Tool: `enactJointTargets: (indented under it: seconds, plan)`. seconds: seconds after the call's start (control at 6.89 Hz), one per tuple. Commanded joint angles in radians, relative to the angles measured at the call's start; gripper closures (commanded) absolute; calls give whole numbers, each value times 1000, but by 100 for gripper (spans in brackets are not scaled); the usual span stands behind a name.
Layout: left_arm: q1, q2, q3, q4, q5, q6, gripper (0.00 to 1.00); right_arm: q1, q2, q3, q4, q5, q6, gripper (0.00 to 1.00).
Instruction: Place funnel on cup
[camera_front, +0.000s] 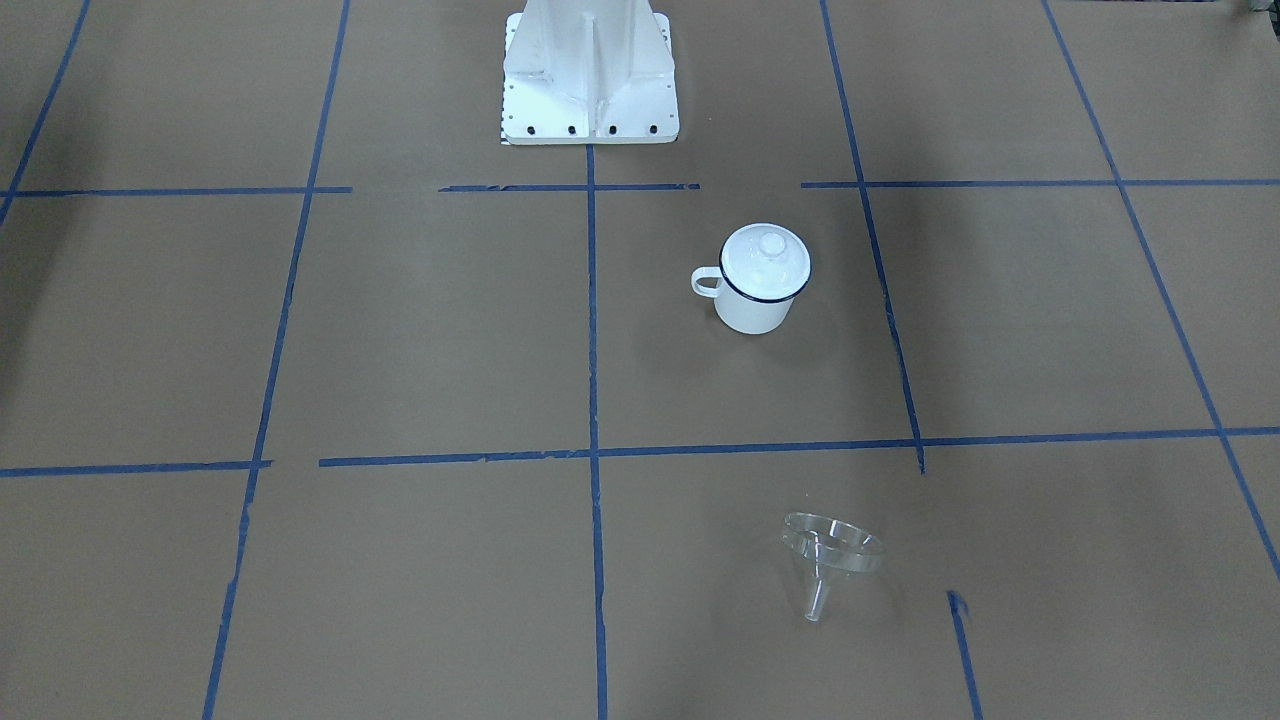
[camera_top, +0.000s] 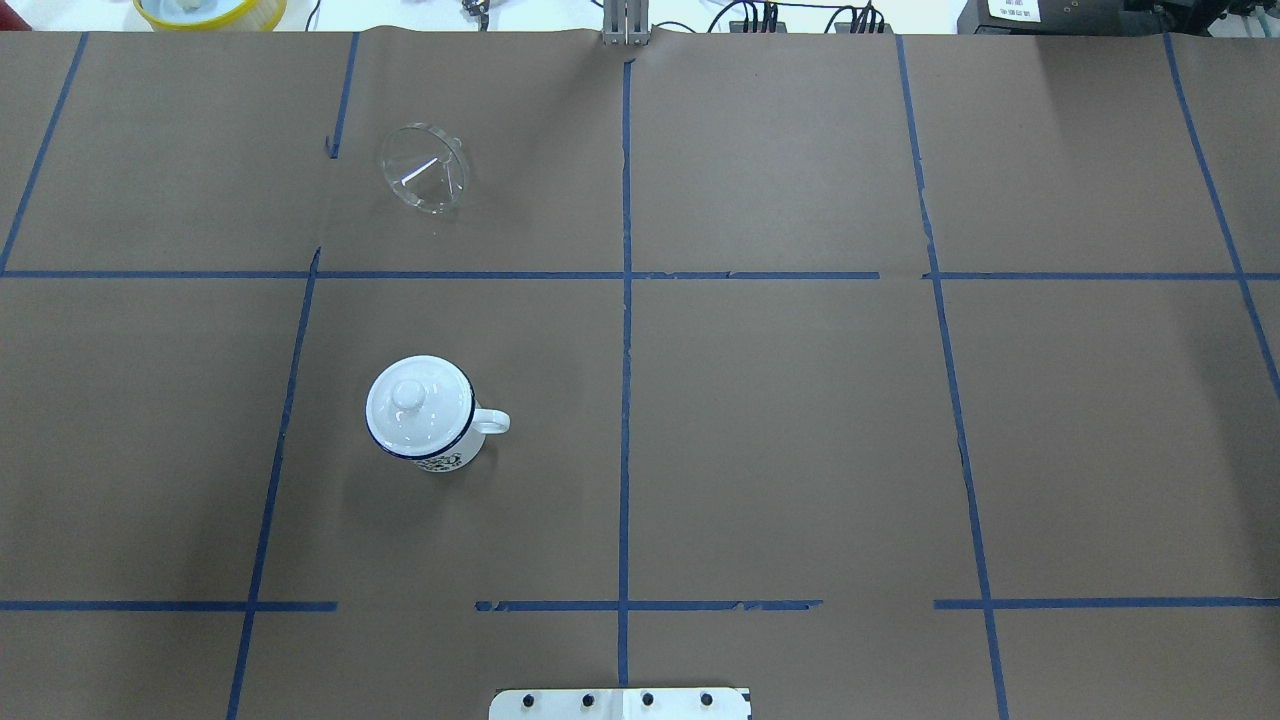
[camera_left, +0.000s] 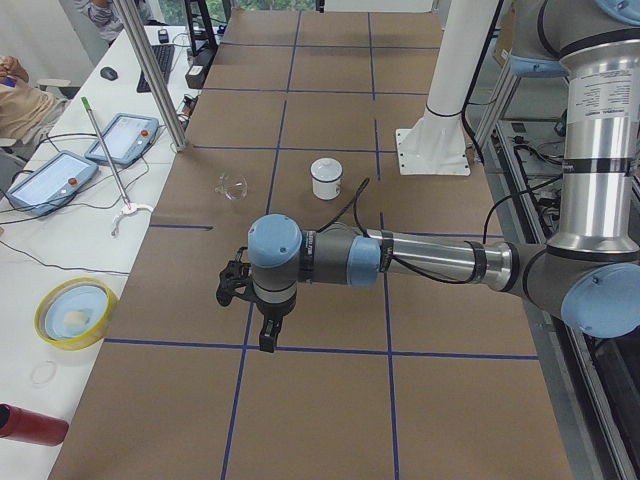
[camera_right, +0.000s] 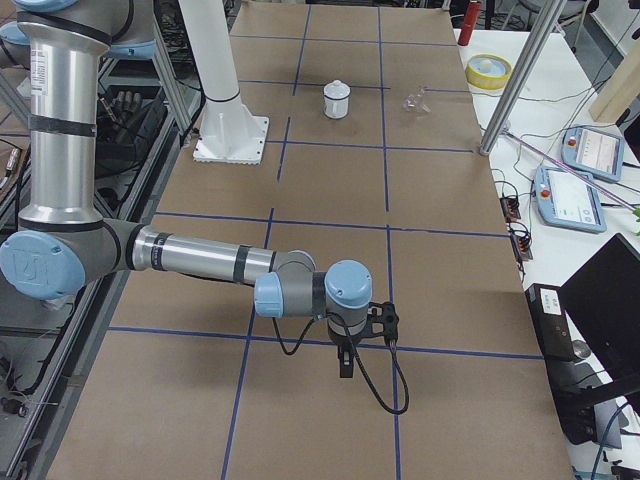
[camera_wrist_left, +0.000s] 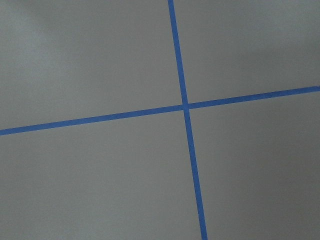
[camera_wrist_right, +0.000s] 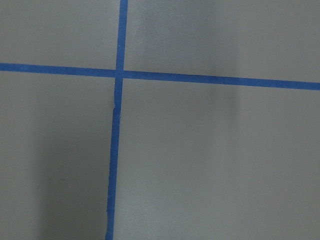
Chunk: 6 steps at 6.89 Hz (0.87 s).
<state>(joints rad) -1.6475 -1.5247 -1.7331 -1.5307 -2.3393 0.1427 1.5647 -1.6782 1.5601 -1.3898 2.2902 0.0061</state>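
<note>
The cup (camera_front: 755, 310) is a white enamel mug with a dark blue rim; it stands upright left of the table's centre line in the overhead view (camera_top: 440, 460). A round white knobbed lid (camera_front: 765, 258) sits on it. The clear funnel (camera_front: 830, 550) lies tilted on its side on the table beyond the cup (camera_top: 425, 180), apart from it. My left gripper (camera_left: 266, 343) shows only in the exterior left view, far from both, over bare paper. My right gripper (camera_right: 346, 368) shows only in the exterior right view, at the table's other end. I cannot tell whether either is open or shut.
The robot's white base (camera_front: 590, 100) stands at the near table edge. Blue tape lines grid the brown paper. Off the far edge are a yellow bowl (camera_left: 75, 312), teach pendants (camera_left: 50, 180) and a metal pole (camera_left: 150, 75).
</note>
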Motion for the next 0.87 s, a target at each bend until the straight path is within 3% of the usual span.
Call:
enactJointTargets:
  seconds: [0.0, 0.44, 0.73]
  plan:
    - [12, 0, -58, 7, 2, 0, 0, 0, 0, 0, 0, 0, 0, 0]
    - [115, -49, -112, -40, 2, -6, 0, 0, 0, 0, 0, 0, 0, 0]
    - [130, -181, -60, -260, 6, -81, 0, 0, 0, 0, 0, 0, 0, 0]
